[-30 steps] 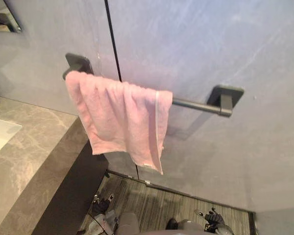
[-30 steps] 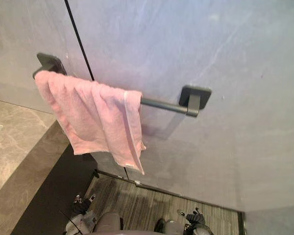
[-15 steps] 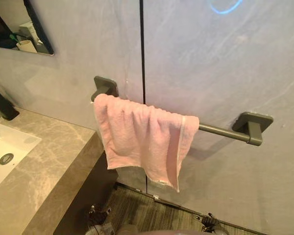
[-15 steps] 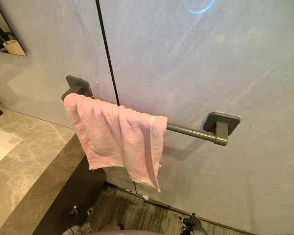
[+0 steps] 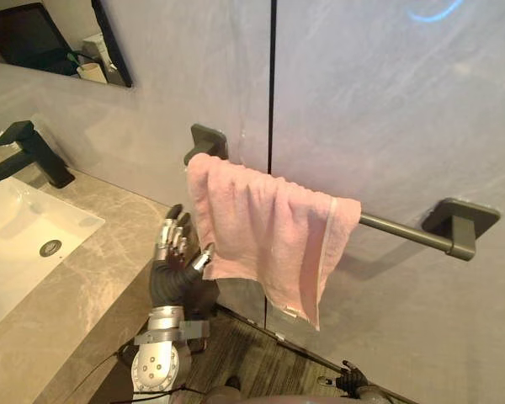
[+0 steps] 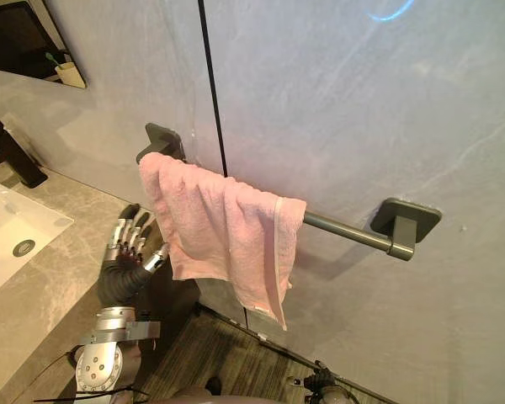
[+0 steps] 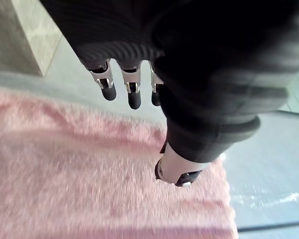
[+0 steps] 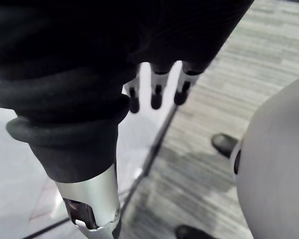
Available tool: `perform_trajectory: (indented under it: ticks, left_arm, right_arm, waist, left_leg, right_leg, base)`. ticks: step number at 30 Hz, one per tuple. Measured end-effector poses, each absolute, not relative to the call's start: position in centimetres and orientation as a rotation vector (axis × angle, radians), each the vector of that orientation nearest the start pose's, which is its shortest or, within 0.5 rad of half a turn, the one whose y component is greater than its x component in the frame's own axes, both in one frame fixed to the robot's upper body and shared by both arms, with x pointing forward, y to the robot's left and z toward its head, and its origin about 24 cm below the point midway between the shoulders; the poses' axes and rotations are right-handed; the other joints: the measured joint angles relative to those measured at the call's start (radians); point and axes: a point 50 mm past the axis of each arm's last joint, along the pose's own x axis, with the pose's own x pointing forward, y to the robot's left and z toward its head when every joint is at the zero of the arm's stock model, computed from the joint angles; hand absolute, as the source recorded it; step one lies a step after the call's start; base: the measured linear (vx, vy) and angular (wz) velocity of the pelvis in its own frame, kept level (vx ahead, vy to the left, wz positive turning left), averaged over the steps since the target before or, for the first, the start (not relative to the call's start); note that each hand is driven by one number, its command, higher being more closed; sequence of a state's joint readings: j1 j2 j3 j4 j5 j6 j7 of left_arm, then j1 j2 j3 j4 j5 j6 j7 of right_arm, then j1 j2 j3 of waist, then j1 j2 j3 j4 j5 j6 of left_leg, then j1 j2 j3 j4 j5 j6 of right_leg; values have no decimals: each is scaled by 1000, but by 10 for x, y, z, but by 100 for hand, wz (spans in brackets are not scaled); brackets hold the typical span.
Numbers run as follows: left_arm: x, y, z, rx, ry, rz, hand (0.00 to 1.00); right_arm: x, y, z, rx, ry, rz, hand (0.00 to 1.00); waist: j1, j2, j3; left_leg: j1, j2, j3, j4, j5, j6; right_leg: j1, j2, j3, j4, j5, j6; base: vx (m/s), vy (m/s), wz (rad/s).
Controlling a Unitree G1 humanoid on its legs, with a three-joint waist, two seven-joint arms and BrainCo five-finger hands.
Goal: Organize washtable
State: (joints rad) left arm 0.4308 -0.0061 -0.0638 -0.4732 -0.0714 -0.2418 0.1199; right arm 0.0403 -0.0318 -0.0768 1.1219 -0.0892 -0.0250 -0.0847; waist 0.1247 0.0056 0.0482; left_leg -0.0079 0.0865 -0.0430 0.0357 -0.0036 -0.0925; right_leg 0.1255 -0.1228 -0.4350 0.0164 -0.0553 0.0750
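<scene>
One pink towel (image 5: 265, 231) is draped over the rail (image 5: 400, 231); left hand (image 5: 179, 259) is held just beside its edge, fingers spread, empty, presumably for straightening. Right hand (image 8: 157, 97) is hung low, relaxed.

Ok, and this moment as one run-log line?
pink towel: draped over wall bar | left hand: open, beside towel's lower left edge, no grip | right hand: open, low above floor

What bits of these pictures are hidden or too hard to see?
Towel bar: its left stretch is hidden under the pink towel, eye views.
Sink: cut off by the left edge, eye views.
Left hand: whether it touches the towel cannot be told, any view.
Cup in the mirror: too small to see what it holds besides a green toothbrush, eye views.
</scene>
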Motion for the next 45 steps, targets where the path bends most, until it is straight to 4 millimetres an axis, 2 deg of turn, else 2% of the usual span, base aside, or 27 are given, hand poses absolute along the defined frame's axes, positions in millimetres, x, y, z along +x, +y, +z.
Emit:
perform_trajectory:
  ticks: [5,7,12,18,26,34,37,43,44,45]
  left_arm:
    - [167,174,86,-55,-286,292,0]
    - [169,186,84,26,-253,418,0]
    - [166,203,75,117,-192,537,0]
    - [169,203,63,100,-127,479,0]
    - [180,208,62,125,-97,486,0]
    - [195,206,73,121,-149,425,0]
    - [193,212,73,110,-146,444,0]
    - [191,215,71,27,-145,427,0]
    - [190,217,71,11,-146,420,100]
    - [189,219,71,0,-144,412,100]
  right_arm:
    - [93,-176,-166,-101,1137,-129,0]
    - [92,-176,-166,-103,1138,-129,0]
    - [86,-176,-167,-103,1145,-129,0]
    - [80,-171,-168,-120,1163,-73,0]
    - [84,-166,-166,-116,1138,-56,0]
    - [85,-166,-165,-107,1140,-46,0]
    - [87,-168,-164,-106,1132,-52,0]
    - [90,-169,-163,-105,1118,-53,0]
    - [90,-169,-163,-104,1118,-52,0]
    - [90,-169,-163,-105,1117,-52,0]
  waist:
    - [-1,7,-8]
    - [-1,7,-12]
    - [-2,-14,-27]
    - [-3,-45,-48]
    - [-7,-64,-57]
    - [-6,-59,-54]
    - [-4,-45,-45]
    - [0,-40,-42]
    - [0,-40,-42]
    - [2,-39,-42]
  left_leg:
    - [21,8,21,-2,-1,0]
    - [22,21,49,-9,-2,-2]
    - [34,37,79,-32,-6,-1]
    - [26,37,125,-38,-3,-4]
    - [22,39,172,-54,-14,-8]
    - [-3,43,197,-13,-52,-9]
    - [-23,45,199,8,-69,-8]
    - [-31,44,211,12,-69,-8]
    - [-31,43,212,12,-69,-9]
    - [-29,44,213,10,-69,-8]
  right_leg:
    - [18,1,10,-7,-1,-1]
    - [9,11,37,-7,0,-2]
    - [-5,23,59,-19,9,-10]
    - [-26,23,94,-40,27,-5]
    - [-62,25,146,-45,29,-3]
    - [-98,26,188,-45,29,-3]
    - [-103,27,192,-45,29,-3]
    - [-122,33,203,-42,29,-3]
    - [-124,34,207,-42,30,-3]
    - [-127,34,213,-42,33,-8]
  base:
    - [-11,4,-7]
    - [-93,-8,-30]
    - [-57,-11,-20]
    - [36,13,-19]
    - [49,15,-17]
    - [45,15,-15]
    - [7,20,-7]
    - [17,10,-4]
    - [-2,16,-10]
    - [-7,19,-13]
